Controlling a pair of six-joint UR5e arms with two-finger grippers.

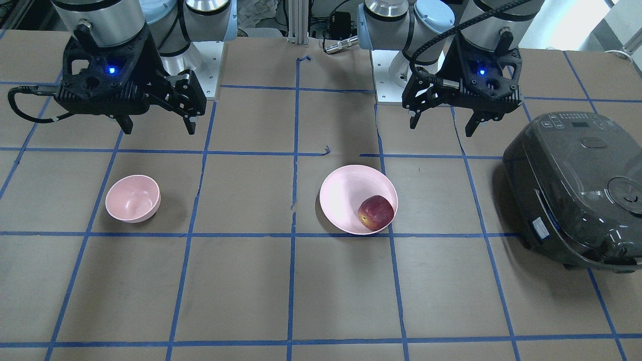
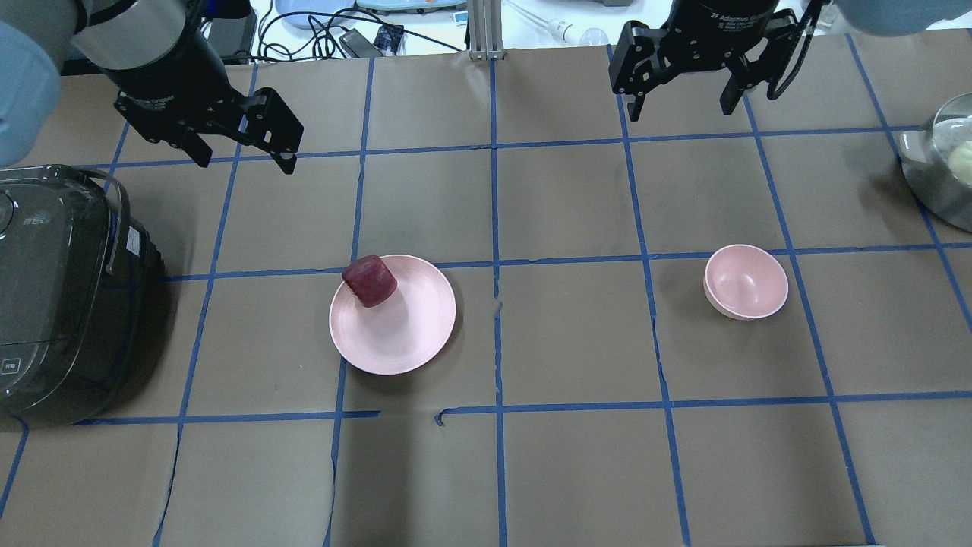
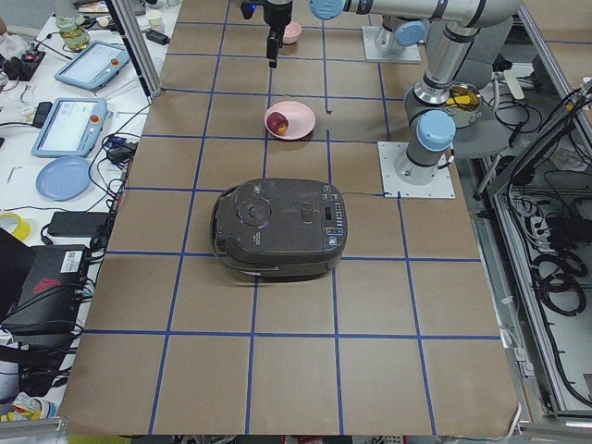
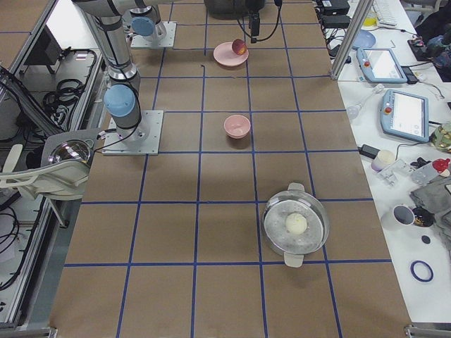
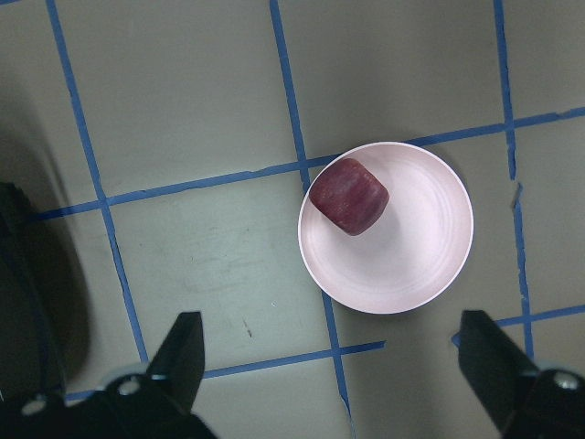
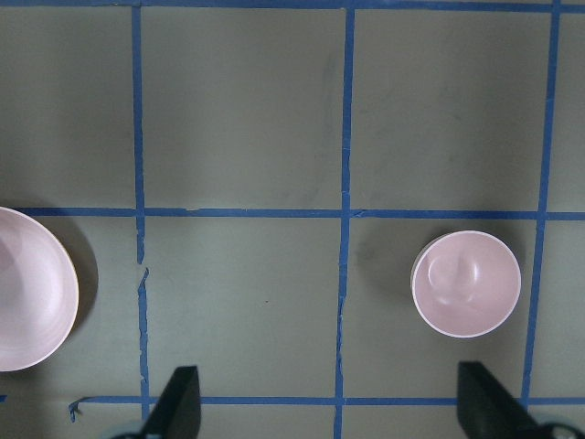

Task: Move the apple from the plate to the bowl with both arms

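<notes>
A table (image 2: 577, 471) covered in brown paper fills the scene, marked into squares by blue tape lines (image 2: 497, 152); the tape is broken and curled in places. A dark grey cooker (image 1: 577, 190) sits at one end, and a steel pot (image 4: 296, 224) holding a pale round lump at the other. An aluminium post (image 2: 478, 30) rises at the table's edge. Alongside runs a white bench (image 4: 363, 84) with screen pendants (image 3: 69, 127), a blue disc (image 3: 63, 178) and cables. The light is even, the shadows soft
</notes>
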